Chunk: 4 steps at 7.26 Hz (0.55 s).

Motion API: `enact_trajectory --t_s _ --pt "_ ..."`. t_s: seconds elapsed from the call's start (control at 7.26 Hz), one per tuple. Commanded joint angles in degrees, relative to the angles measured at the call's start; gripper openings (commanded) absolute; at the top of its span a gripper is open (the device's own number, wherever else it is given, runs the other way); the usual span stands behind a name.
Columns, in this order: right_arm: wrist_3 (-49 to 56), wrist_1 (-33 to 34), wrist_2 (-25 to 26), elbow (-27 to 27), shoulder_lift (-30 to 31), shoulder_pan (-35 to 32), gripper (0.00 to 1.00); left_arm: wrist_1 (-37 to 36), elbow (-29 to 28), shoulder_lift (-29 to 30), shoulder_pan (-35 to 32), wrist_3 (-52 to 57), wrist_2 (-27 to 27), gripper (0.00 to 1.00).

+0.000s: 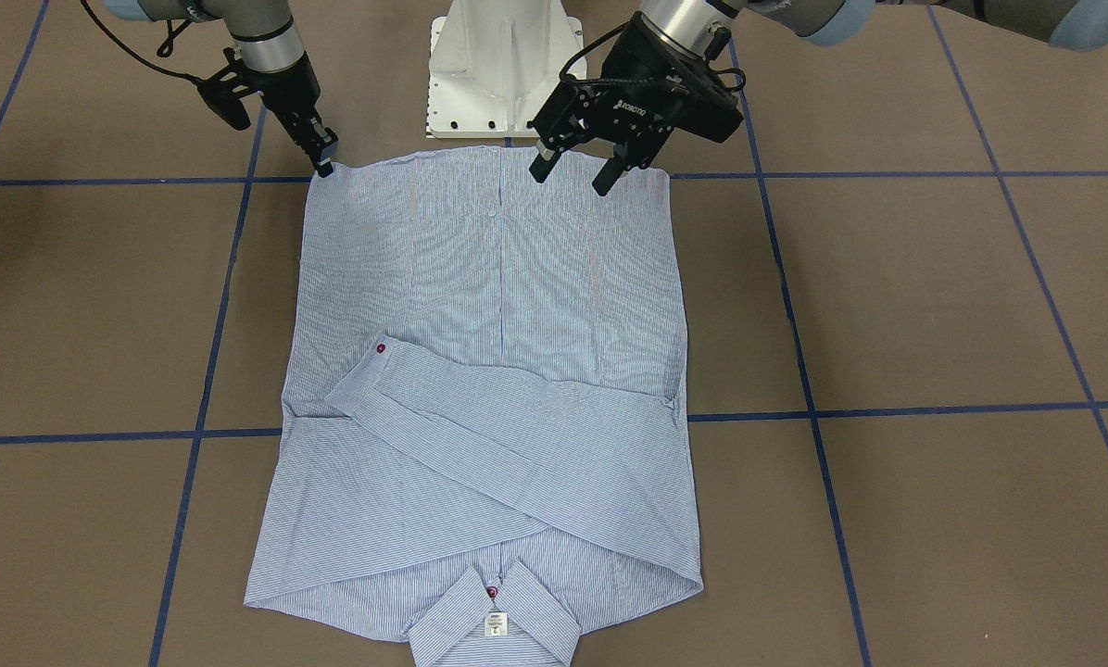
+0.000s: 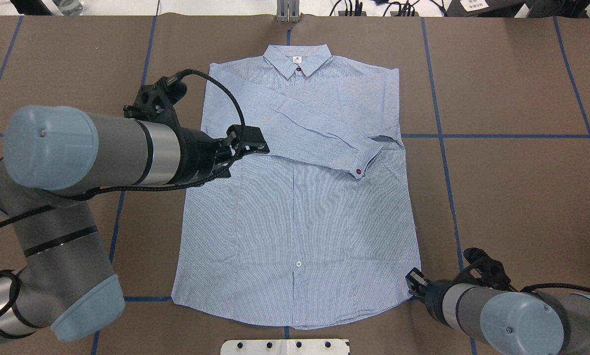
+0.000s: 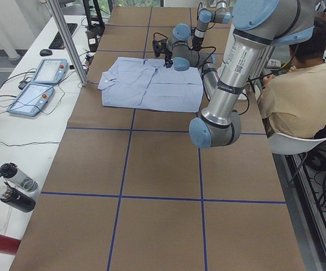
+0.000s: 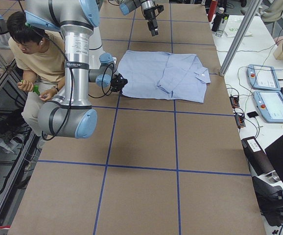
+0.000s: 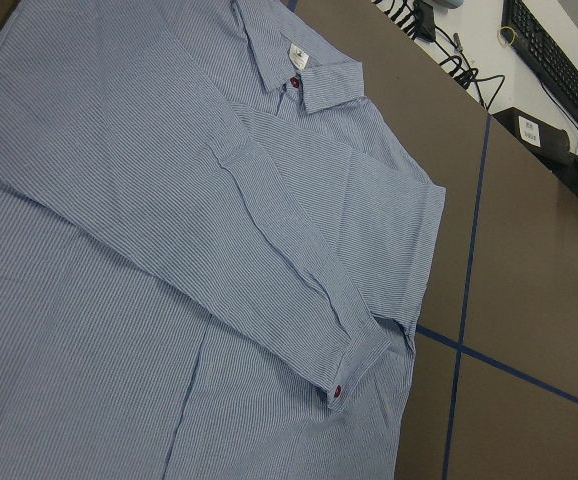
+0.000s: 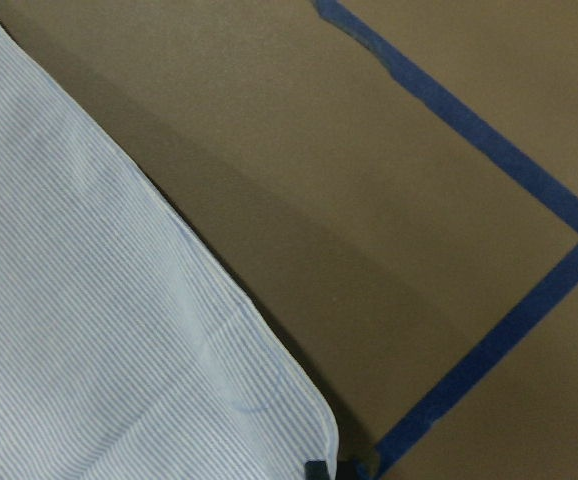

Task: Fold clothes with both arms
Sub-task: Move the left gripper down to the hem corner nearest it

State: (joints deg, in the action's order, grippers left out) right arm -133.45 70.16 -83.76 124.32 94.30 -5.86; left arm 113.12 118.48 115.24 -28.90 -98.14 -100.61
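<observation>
- L jaws (image 1: 574,176) released, nothing in them, raised above shirt (image 1: 489,278) near its hem, prob. lining up for that corner.
- R jaws (image 1: 324,159) low at opp. hem corner (image 6: 309,425); can't tell if cloth's pinched.
- Shirt flat on table (image 1: 934,306), front up, sleeve (image 1: 517,421) folded across chest, so a hem-to-collar fold looks next.

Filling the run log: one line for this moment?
shirt flat, sleeves folded in | left gripper open, raised off shirt | right gripper at hem corner, grip unclear
</observation>
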Motion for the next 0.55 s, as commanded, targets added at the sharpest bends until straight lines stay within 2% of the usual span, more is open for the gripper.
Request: enact_trajectory --t_s 0.0,0.14,0.28,0.41 --pt "0.0 0.1 -0.1 0.6 -0.1 0.0 0.00 -0.6 7.1 -13.5 8.7 -1.7 3.6 0.95" --pt "0.0 0.1 0.0 0.6 -0.2 0.0 0.00 -0.6 7.3 -18.7 12.1 -4.0 5.9 0.95" --pt "0.0 0.1 0.0 0.6 -0.2 0.0 0.00 -0.3 7.2 -22.3 14.0 -6.3 7.3 0.91" --pt "0.0 0.1 0.1 0.6 -0.2 0.0 0.00 -0.1 5.7 -23.2 15.4 -9.5 7.3 0.81"
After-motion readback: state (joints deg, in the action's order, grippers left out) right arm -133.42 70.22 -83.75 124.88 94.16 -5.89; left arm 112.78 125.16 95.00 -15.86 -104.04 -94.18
